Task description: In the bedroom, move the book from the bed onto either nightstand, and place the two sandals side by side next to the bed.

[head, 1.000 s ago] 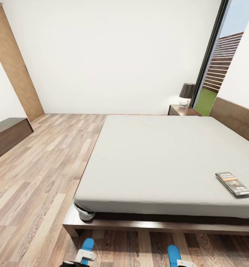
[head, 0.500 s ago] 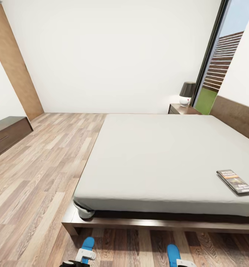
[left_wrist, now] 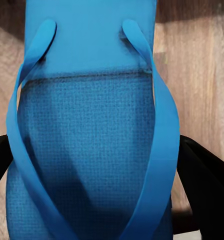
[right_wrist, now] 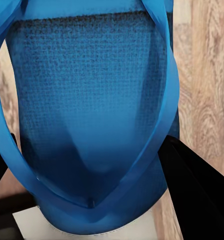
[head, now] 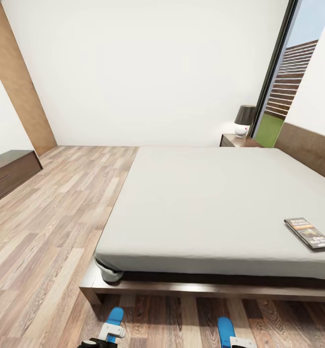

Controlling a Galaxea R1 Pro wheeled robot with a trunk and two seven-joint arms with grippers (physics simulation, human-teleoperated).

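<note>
The bed (head: 215,203), with a grey mattress on a dark wooden frame, stands ahead of me. The book (head: 309,233) lies flat on the mattress near its right front edge. A nightstand (head: 236,140) stands at the bed's far side by the window. Low in the head view, my left gripper (head: 110,333) holds one blue sandal (head: 115,316) and my right gripper (head: 239,342) holds the other sandal (head: 224,329), both above the floor in front of the bed frame. In the wrist views, black fingers (left_wrist: 208,192) flank the left sandal (left_wrist: 92,135), and black fingers (right_wrist: 194,185) flank the right sandal (right_wrist: 92,105).
A lamp (head: 243,120) with a dark shade stands on the nightstand. A low dark dresser (head: 7,174) lines the left wall beside a wooden door panel (head: 20,82). A tall black-framed window (head: 290,77) is at the right. Wood-plank floor (head: 56,217) lies open left of the bed.
The whole view has shifted slightly, so the bed and book sit a little higher in the picture. Both sandals stay held in the grippers.
</note>
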